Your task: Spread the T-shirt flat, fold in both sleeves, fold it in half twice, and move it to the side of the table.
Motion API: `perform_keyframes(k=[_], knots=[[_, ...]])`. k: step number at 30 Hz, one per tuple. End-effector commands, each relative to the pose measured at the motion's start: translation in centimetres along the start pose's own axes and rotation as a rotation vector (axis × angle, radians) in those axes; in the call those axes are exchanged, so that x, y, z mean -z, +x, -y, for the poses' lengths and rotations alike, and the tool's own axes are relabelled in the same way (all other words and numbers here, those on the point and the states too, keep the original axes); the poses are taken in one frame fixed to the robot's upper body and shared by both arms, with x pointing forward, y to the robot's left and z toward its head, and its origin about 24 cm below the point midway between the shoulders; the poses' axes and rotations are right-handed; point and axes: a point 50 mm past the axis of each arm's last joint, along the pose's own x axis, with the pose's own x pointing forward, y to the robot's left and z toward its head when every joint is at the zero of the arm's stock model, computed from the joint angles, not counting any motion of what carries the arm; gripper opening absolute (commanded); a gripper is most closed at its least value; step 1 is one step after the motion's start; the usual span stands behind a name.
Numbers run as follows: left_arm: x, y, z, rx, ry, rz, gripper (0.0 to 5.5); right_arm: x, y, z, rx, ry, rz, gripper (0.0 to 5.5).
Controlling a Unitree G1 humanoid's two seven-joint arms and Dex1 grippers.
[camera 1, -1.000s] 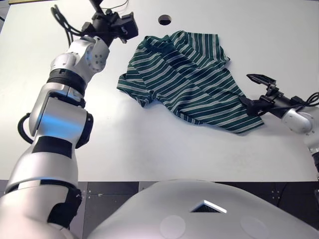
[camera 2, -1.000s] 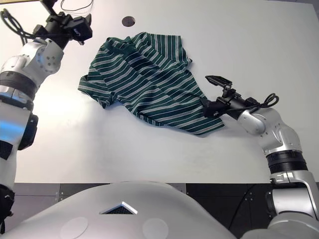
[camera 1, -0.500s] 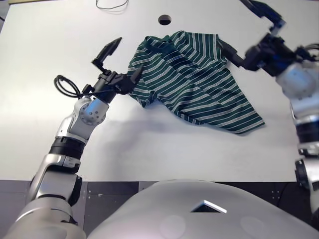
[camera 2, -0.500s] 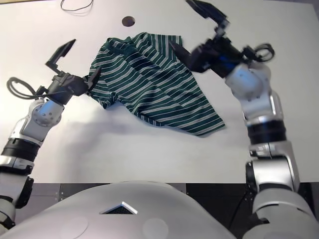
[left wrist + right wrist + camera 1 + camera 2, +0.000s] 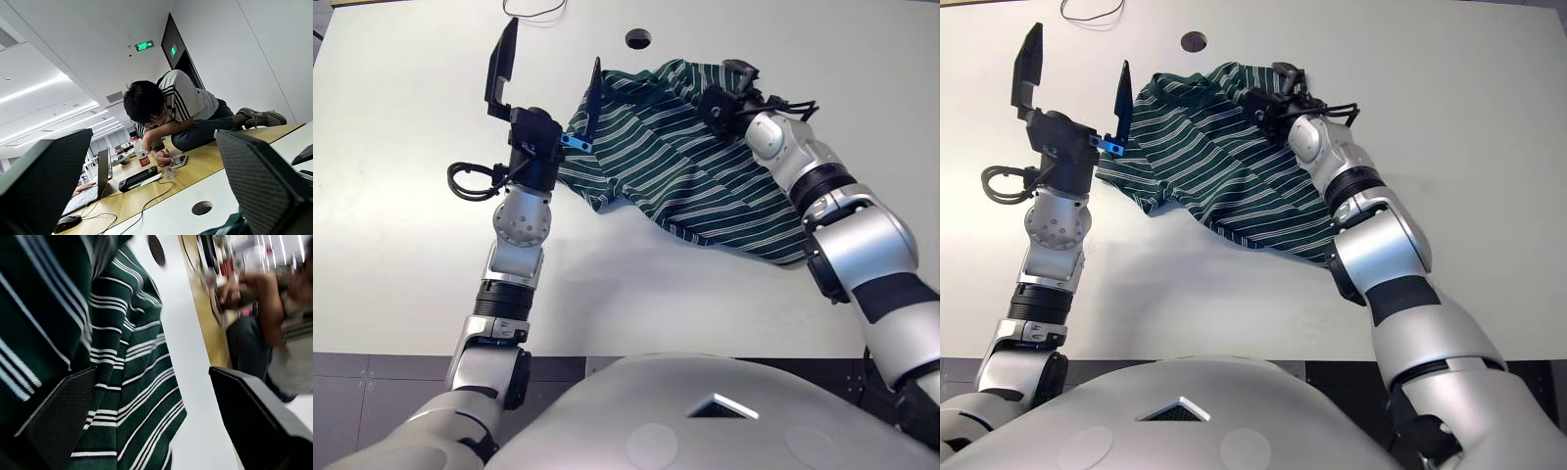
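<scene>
T-shirt rumpled on white table, left gripper upright beside it, fingers spread, right gripper released at its far edge.

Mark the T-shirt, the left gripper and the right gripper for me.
T-shirt [image 5: 705, 181]: left eye view, striped body.
left gripper [image 5: 554, 47]: left eye view, between fingertips.
right gripper [image 5: 152, 372]: right wrist view, between fingertips.

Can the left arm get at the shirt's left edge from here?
Probably yes: the left gripper is open right beside the left edge of the T-shirt with nothing between, though its fingers point up, so the wrist must tip down first.
</scene>
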Motion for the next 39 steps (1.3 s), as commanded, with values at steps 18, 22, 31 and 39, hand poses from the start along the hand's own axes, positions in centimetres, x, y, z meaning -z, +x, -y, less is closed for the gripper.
perform_keyframes(k=[18, 22, 31, 39], knots=[[3.3, -5.5, 1.3, 0.414, 0.196, -0.275, 4.65, 2.1, -6.5, 6.8, 0.366, 0.321, 0.464, 4.19], [3.6, -6.7, 2.4, 0.564, 0.224, -0.296, 4.65, 0.8, -13.5, 2.0, 0.092, 0.034, 0.614, 4.19], [3.8, -6.6, 2.8, 0.609, 0.220, -0.289, 4.65, 5.8, -24.0, 4.7, -0.021, -0.305, 0.333, 4.19], [3.9, -6.6, 2.3, 0.589, 0.221, -0.299, 4.65, 8.6, -23.0, -5.9, -0.572, -0.347, 0.202, 4.19]])
